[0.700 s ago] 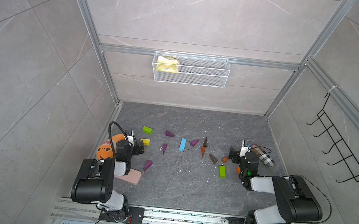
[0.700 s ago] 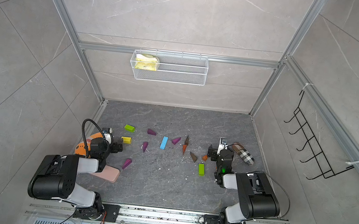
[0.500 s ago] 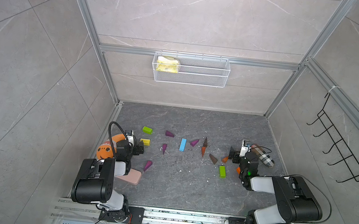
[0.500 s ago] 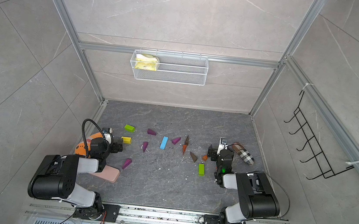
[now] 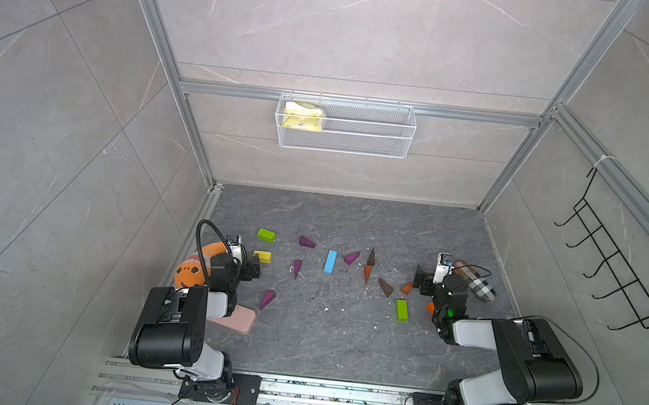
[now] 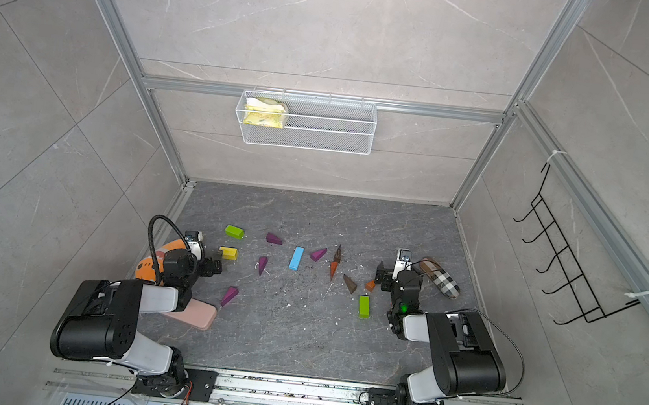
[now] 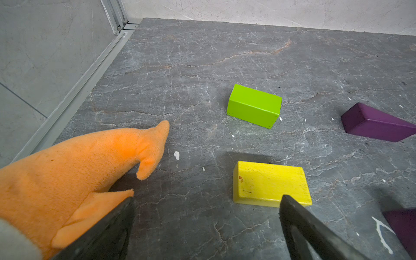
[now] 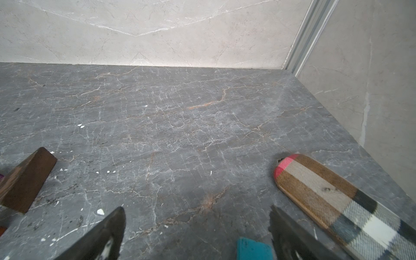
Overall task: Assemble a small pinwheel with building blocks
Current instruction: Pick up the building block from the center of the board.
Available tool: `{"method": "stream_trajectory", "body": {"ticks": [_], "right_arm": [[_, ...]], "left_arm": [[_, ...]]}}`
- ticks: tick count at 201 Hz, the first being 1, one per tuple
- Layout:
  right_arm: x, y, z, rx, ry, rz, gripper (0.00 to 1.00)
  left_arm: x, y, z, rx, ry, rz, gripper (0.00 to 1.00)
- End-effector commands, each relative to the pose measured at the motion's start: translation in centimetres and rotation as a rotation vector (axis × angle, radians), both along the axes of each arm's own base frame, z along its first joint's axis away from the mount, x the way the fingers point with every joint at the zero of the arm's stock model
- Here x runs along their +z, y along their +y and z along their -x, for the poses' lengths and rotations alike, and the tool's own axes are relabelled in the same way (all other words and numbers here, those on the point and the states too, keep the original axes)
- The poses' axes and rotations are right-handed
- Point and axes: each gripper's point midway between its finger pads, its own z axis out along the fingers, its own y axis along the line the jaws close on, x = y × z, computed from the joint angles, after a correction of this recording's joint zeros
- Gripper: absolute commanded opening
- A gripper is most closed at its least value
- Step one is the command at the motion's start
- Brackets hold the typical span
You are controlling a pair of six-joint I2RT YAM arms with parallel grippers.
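Nothing had moved: the left gripper (image 7: 206,202) and right gripper (image 8: 197,209) stayed spread, empty, the building blocks (image 5: 330,261) scattered, assembly unstarted.

Partly hidden or cropped items, worktop (image 5: 321,334)
Pink flat object (image 5: 238,322) half under left arm (image 5: 217,303); small orange block (image 5: 430,307) mostly behind right arm (image 5: 469,333); teal-blue block (image 8: 252,248), plaid pouch (image 8: 326,198), brown wedge (image 8: 22,180), orange plush fish (image 7: 67,168) cropped by frame edges; yellow brick (image 7: 270,182), corner behind left gripper (image 7: 207,199).

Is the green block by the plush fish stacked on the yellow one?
No, in the left wrist view the green brick and the yellow brick lie apart on the grey tabletop.
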Motion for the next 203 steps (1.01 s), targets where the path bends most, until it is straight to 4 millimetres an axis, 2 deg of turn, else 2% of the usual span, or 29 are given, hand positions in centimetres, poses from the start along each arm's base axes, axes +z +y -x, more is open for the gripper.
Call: {"method": "stream_trajectory", "body": {"ticks": [1, 50, 64, 78, 93, 100, 104, 113, 118, 124, 143, 155, 182, 203], "right_arm": [[0.5, 0.1, -0.6, -0.004, -0.016, 0.001, 1.0], [0.6, 0.1, -0.5, -0.006, -0.021, 0.001, 0.99], [1.7, -0.5, -0.1, -0.035, -0.06, -0.002, 0.95], [4.5, -0.9, 1.4, -0.06, -0.124, 0.0, 0.93], [7.7, -1.2, 2.7, -0.084, -0.157, -0.018, 0.95], [9.0, -0.8, 2.7, -0.072, -0.14, -0.049, 0.96], [9.2, -0.3, 2.7, -0.049, -0.115, -0.062, 0.99], [10.2, 1.1, 2.5, 0.019, -0.066, -0.085, 0.99], [10.6, 2.0, 2.3, 0.054, -0.038, -0.099, 1.0], [10.5, 2.9, 2.2, 0.084, 0.027, -0.12, 1.0], [9.7, 6.9, 2.9, 0.205, 0.235, -0.22, 0.99], [9.2, 10.0, 4.1, 0.294, 0.322, -0.248, 0.99], [8.5, 15.0, 6.9, 0.399, 0.383, -0.282, 1.0], [8.4, 18.4, 8.9, 0.491, 0.414, -0.315, 1.0]], "left_arm": [[1.7, 0.0, -1.2, 0.005, -0.059, 0.003, 1.0], [1.7, 0.0, -1.2, 0.004, -0.057, 0.005, 1.0], [2.1, 0.8, -1.1, 0.058, -0.078, 0.004, 0.95], [3.8, 2.0, -0.3, 0.132, -0.096, -0.008, 0.94], [7.6, 3.1, 0.7, 0.255, -0.09, -0.006, 0.93], [9.5, 3.1, 0.9, 0.287, -0.097, 0.017, 0.91], [10.4, 3.0, 1.1, 0.291, -0.105, 0.035, 0.89], [12.0, 2.5, 1.0, 0.305, -0.097, 0.112, 0.85], [12.6, 2.2, 1.0, 0.306, -0.073, 0.154, 0.82], [12.3, 1.6, 1.2, 0.301, -0.003, 0.188, 0.8], [10.9, -0.6, 1.7, 0.241, 0.216, 0.231, 0.76], [9.0, -2.1, 2.7, 0.214, 0.355, 0.224, 0.76], [5.5, -3.9, 4.5, 0.207, 0.573, 0.22, 0.77], [4.6, -4.6, 4.3, 0.163, 0.642, 0.166, 0.82]]}}
